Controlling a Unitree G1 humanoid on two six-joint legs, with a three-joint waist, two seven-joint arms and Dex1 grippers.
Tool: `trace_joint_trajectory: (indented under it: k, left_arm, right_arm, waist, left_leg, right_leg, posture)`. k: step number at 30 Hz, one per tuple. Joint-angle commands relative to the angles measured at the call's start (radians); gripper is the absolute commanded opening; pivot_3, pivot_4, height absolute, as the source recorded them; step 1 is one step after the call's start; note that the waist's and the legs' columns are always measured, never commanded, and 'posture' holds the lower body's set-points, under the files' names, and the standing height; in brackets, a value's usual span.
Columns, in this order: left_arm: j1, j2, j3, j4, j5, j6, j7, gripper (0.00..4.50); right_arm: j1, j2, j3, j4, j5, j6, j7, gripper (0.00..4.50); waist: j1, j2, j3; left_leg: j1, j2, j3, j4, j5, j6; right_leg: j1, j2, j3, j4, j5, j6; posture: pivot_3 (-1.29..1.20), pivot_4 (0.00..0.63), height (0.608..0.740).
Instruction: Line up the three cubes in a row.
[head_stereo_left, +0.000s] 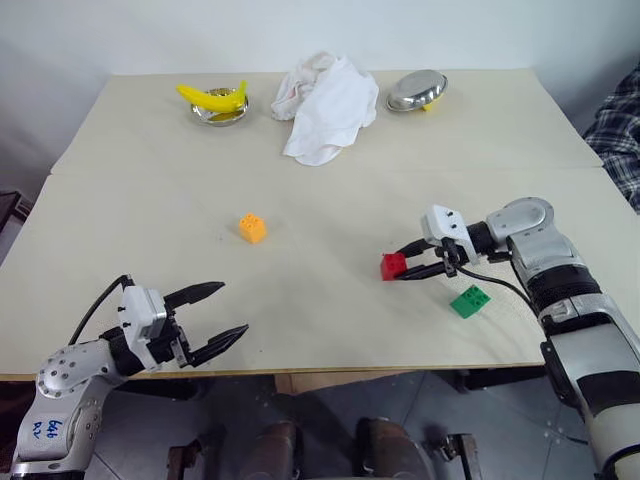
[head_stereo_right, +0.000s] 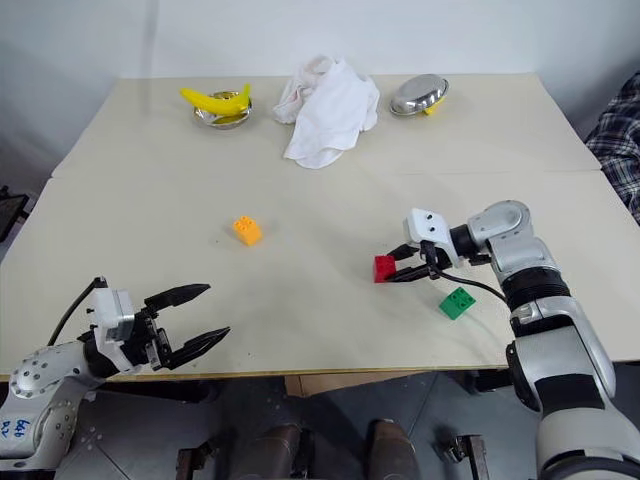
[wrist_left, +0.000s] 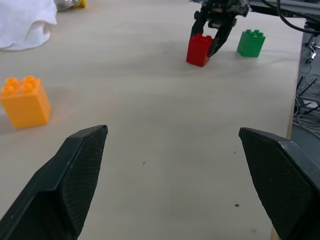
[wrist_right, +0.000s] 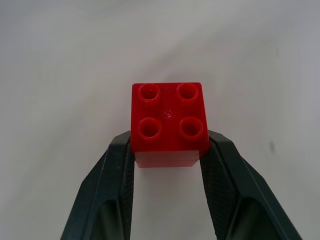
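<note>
I have the right gripper (head_stereo_left: 403, 268) clamped on the red cube (head_stereo_left: 392, 265), with the green cube (head_stereo_left: 469, 300) just beside it and the orange cube (head_stereo_left: 252, 228) well apart, left gripper (head_stereo_left: 218, 316) wide open and empty, so no row yet.

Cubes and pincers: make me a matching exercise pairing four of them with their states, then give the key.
Column one:
1. red cube
2. green cube
3. orange cube
4. left pincer

Column two:
A. open, holding nothing
B. alone near the table's middle
C. clamped between the right pincer's fingers
D. free on the table, beside the right forearm

Pairs: 1-C, 2-D, 3-B, 4-A
</note>
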Motion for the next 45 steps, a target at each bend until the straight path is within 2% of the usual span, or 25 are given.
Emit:
trace_joint_trajectory:
  k: [1, 13, 16, 23, 25, 28, 32, 34, 39, 41, 45]
  left_arm:
    - [0.019, 0.001, 0.026, -0.036, -0.008, -0.008, 0.006, 4.50]
    - [-0.022, 0.017, 0.015, -0.059, -0.022, 0.022, 0.010, 4.50]
    - [-0.029, 0.020, 0.015, -0.058, -0.023, 0.029, 0.005, 4.50]
    - [-0.024, 0.013, 0.009, -0.070, -0.023, 0.036, 0.006, 4.50]
    - [-0.020, 0.010, 0.007, -0.075, -0.023, 0.037, 0.007, 4.50]
    - [-0.015, 0.007, 0.003, -0.083, -0.026, 0.043, 0.009, 4.50]
    - [-0.030, -0.002, -0.024, -0.080, -0.024, 0.052, 0.002, 4.50]
    - [-0.049, -0.005, -0.036, -0.063, -0.021, 0.052, -0.003, 4.50]
    - [-0.097, -0.008, -0.057, -0.011, -0.020, 0.046, -0.026, 4.50]
    - [-0.119, -0.002, -0.075, 0.010, -0.025, 0.060, -0.046, 4.50]
    - [-0.187, -0.004, -0.100, 0.056, -0.032, 0.092, -0.065, 4.50]
  right_arm:
    - [-0.040, -0.026, -0.006, 0.072, 0.012, -0.073, 0.061, 1.47]
    - [-0.028, -0.019, 0.001, 0.158, 0.019, -0.205, 0.061, 1.47]
    - [-0.043, -0.017, 0.002, 0.172, 0.026, -0.150, 0.061, 1.47]
    - [-0.056, -0.013, -0.017, 0.178, 0.022, -0.144, 0.061, 3.91]
    - [-0.056, -0.015, -0.022, 0.177, 0.023, -0.151, 0.061, 4.46]
    - [-0.062, -0.037, -0.046, 0.165, 0.041, -0.170, 0.061, 4.46]
    - [-0.043, -0.137, -0.087, 0.086, 0.131, -0.140, 0.061, 4.46]
    - [0.003, -0.214, -0.123, 0.012, 0.204, -0.092, 0.061, 4.46]
    - [0.161, -0.354, -0.337, -0.092, 0.295, 0.000, 0.030, 4.46]
    - [0.305, -0.425, -0.443, -0.134, 0.332, 0.027, -0.022, 4.46]
    - [0.759, -0.493, -0.708, -0.252, 0.390, 0.043, -0.093, 4.46]
  waist:
    - [-0.006, 0.000, 0.000]
    - [-0.015, 0.000, 0.000]
    - [-0.017, 0.000, 0.000]
    - [-0.016, 0.000, 0.000]
    - [-0.017, 0.000, 0.000]
    - [-0.016, 0.000, 0.000]
    - [-0.010, 0.001, 0.001]
    - [-0.003, 0.001, 0.001]
    - [0.009, 0.001, 0.001]
    - [0.019, 0.001, 0.001]
    - [0.040, 0.002, 0.000]
  left_leg:
    - [0.000, 0.000, 0.000, 0.000, 0.000, 0.000]
    - [0.000, 0.001, 0.000, 0.001, 0.000, 0.000]
    - [0.000, 0.001, 0.000, 0.001, 0.000, 0.000]
    - [0.000, 0.001, 0.000, 0.001, 0.000, 0.000]
    - [0.000, 0.001, 0.000, 0.001, 0.000, 0.000]
    - [0.000, 0.001, 0.000, 0.001, 0.000, 0.000]
    - [0.000, 0.000, 0.000, 0.001, 0.000, 0.000]
    - [0.000, 0.000, 0.000, 0.001, 0.000, 0.000]
    - [0.000, 0.000, 0.000, 0.001, 0.000, 0.000]
    - [0.000, 0.001, 0.000, 0.001, 0.000, 0.000]
    - [-0.001, 0.000, -0.001, 0.000, 0.000, 0.000]
  right_leg:
    - [0.000, 0.000, 0.000, 0.000, 0.000, 0.000]
    - [0.001, 0.000, 0.000, 0.000, 0.000, 0.000]
    - [0.001, 0.000, 0.000, 0.000, 0.000, 0.000]
    - [0.001, 0.000, 0.000, 0.000, 0.000, 0.000]
    - [0.001, 0.000, 0.000, 0.000, 0.000, 0.000]
    - [0.001, 0.000, 0.000, 0.000, 0.000, 0.000]
    - [0.001, 0.000, 0.000, 0.000, 0.000, 0.000]
    - [0.001, -0.001, 0.000, 0.000, 0.000, 0.000]
    - [0.001, -0.001, -0.001, -0.004, 0.000, 0.000]
    - [0.002, 0.000, 0.000, -0.005, 0.000, 0.000]
    - [0.002, -0.001, -0.002, -0.007, 0.000, 0.000]
  posture:
    - [0.00, 0.150, 0.740]
    - [0.00, 0.150, 0.740]
    - [0.00, 0.150, 0.740]
    - [0.00, 0.150, 0.740]
    - [0.00, 0.150, 0.740]
    - [0.00, 0.150, 0.740]
    - [0.00, 0.150, 0.740]
    - [0.00, 0.150, 0.740]
    - [0.00, 0.150, 0.740]
    - [0.00, 0.150, 0.740]
    - [0.00, 0.150, 0.740]
